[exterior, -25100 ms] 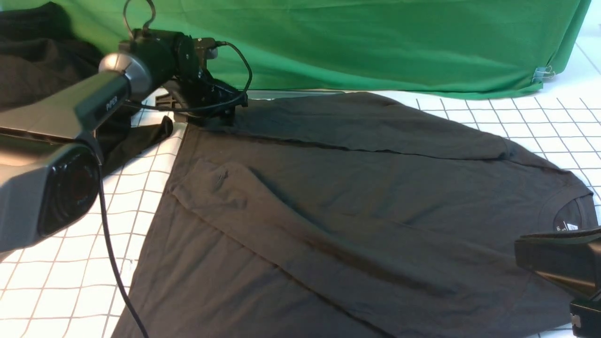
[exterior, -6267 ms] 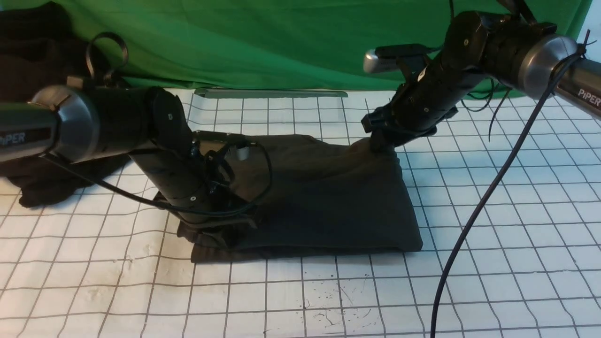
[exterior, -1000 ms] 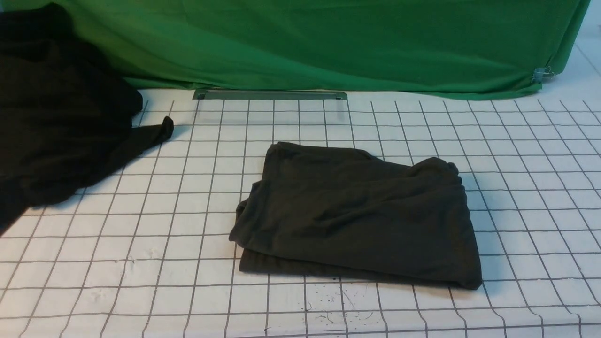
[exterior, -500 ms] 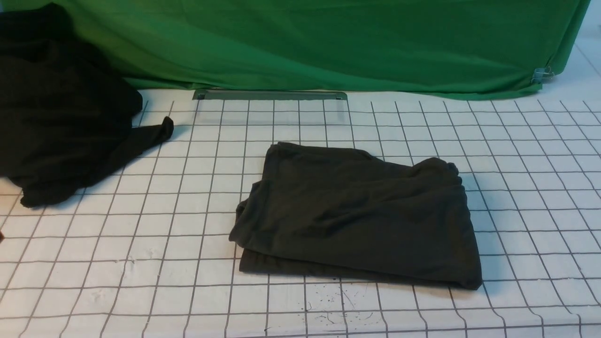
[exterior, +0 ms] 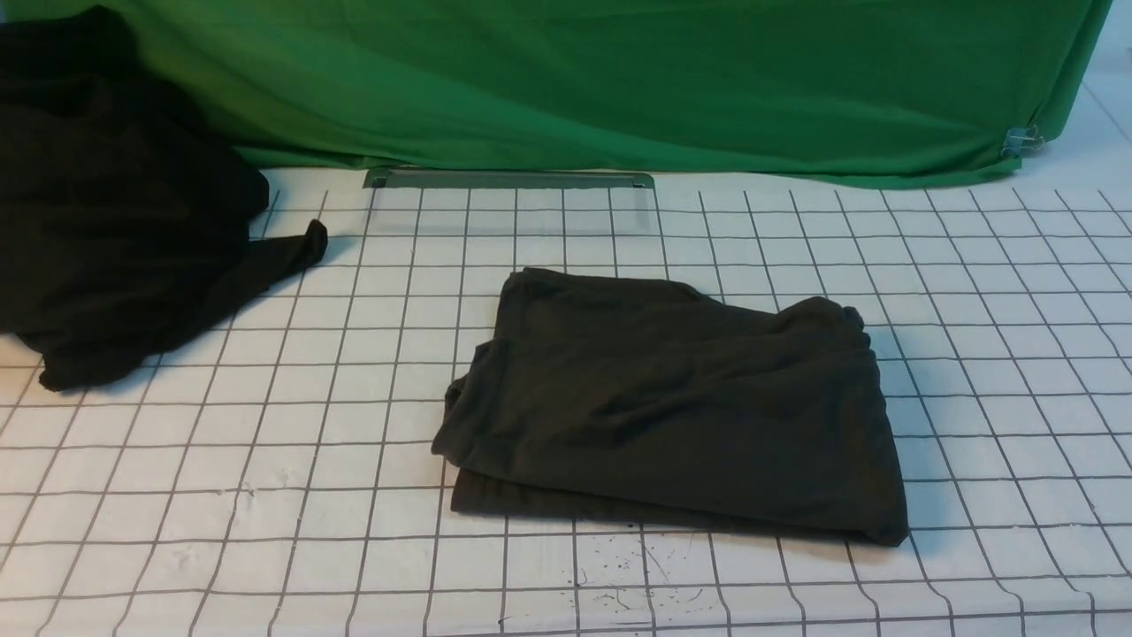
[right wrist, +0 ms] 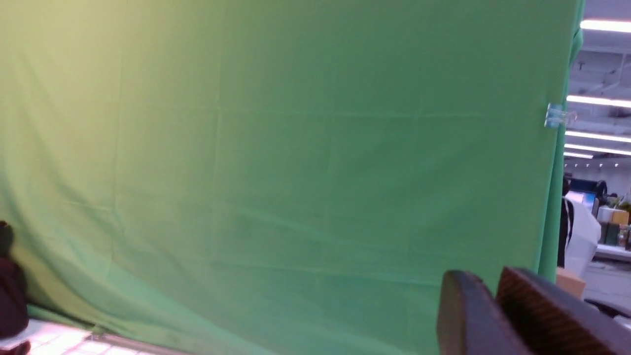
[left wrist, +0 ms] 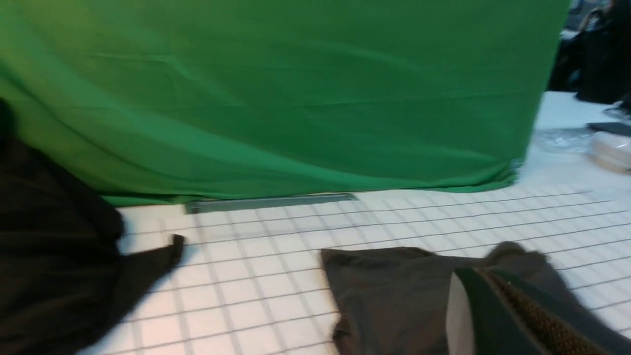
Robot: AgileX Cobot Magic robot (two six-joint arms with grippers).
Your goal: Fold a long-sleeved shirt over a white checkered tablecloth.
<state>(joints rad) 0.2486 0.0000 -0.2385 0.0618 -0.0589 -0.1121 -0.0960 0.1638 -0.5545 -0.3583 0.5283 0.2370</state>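
Neither arm's fingers appear from the front, where the long-sleeved shirt (exterior: 672,407) lies folded mid-table on the white checkered tablecloth (exterior: 265,495), apart from a black cloth heap (exterior: 115,221) far left. By the left wrist camera, the left gripper (left wrist: 488,315) is closed and empty above the shirt (left wrist: 394,291). By the right wrist camera, the right gripper (right wrist: 493,315) faces the green fabric sheet (right wrist: 296,162), jaws slightly parted, holding nothing.

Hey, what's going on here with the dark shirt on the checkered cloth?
A two-armed robot is on a shirt-folding job, and nothing is being handled right now. The long-sleeved shirt lies folded into a compact, slightly rumpled bundle on the white checkered tablecloth. Neither arm shows in the front view. The left gripper is shut and empty, held above the table near the shirt. The right gripper faces the green backdrop, holding nothing. A separate black cloth heap sits at the far left.
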